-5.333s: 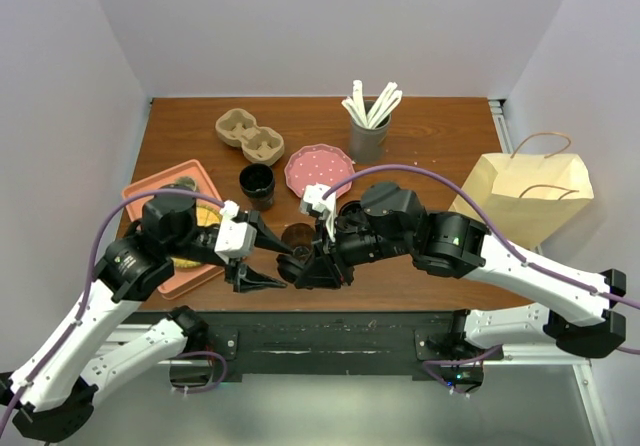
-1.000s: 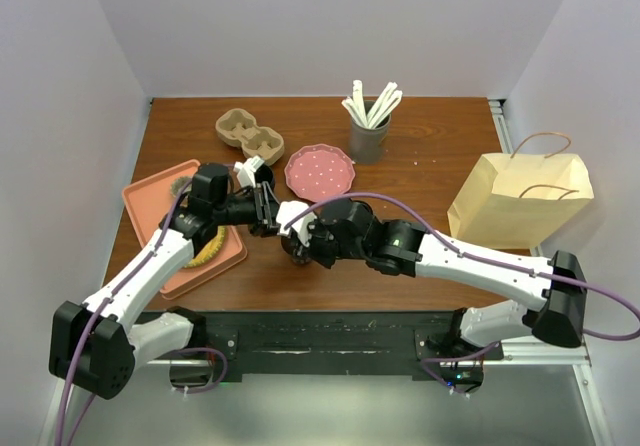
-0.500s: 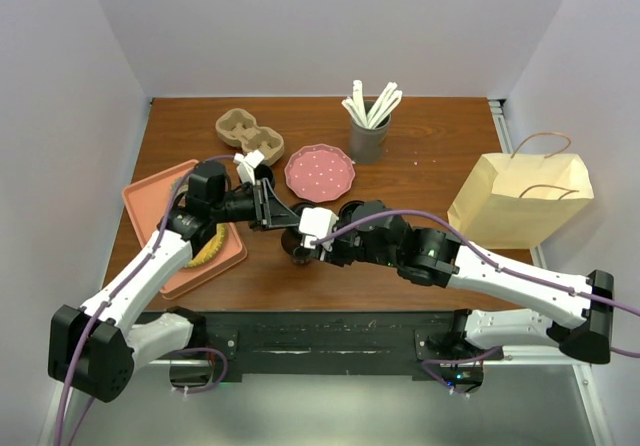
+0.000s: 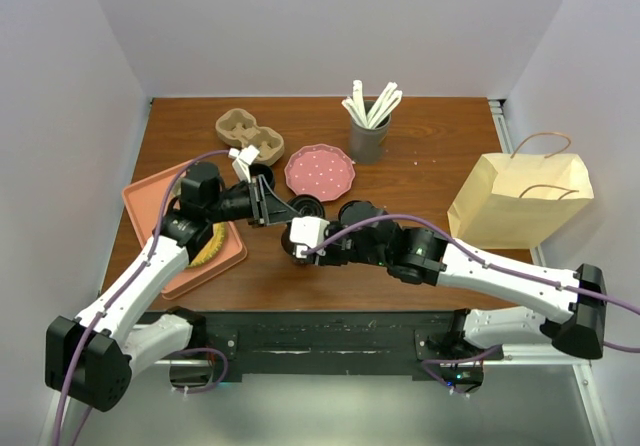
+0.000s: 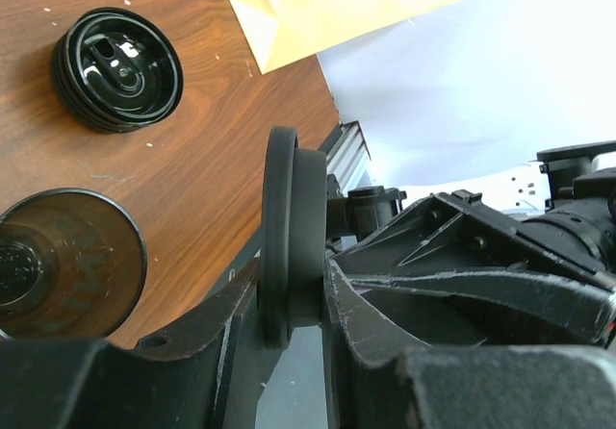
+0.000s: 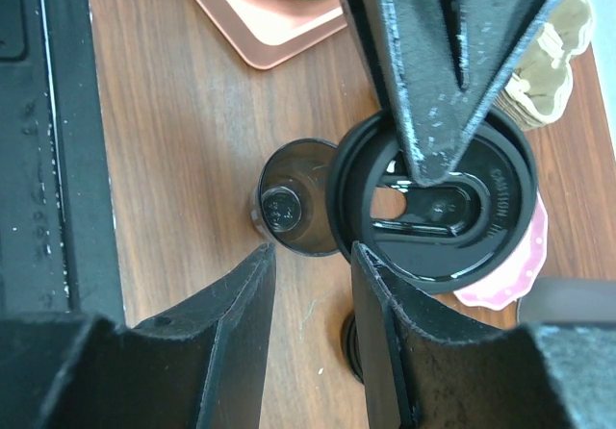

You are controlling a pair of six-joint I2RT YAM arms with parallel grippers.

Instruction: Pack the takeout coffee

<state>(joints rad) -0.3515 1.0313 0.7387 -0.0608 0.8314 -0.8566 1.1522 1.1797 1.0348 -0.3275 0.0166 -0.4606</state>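
**Getting the lid onto the coffee cup, not there yet**

My left tool [image 5: 289, 290] is pinching a black lid [image 5: 284, 237] by its rim, held on edge. In the right wrist view the lid sits just beside the cup [image 6: 294, 198] and overlaps its rim a bit. The cup stands open on the surface [image 4: 420, 156]. My right tool [image 6: 311, 249] is spread, its fingers just short of the held lid and touching nothing.

So I'd call this the lidding step, with the lid not seated. Next I reckon the lid needs tipping flat, centring over the cup's mouth and pressing down. The right tool should probably close on the held lid first.

Stuff I can't make out:
- How high the lid is above the cup.
- Most of the cup from overhead, since my right arm covers it.
- Whether there's any coffee in the cup.

The spare lids [image 5: 115, 68] are near the cup, and the paper bag [image 4: 520, 201] is well apart from it.
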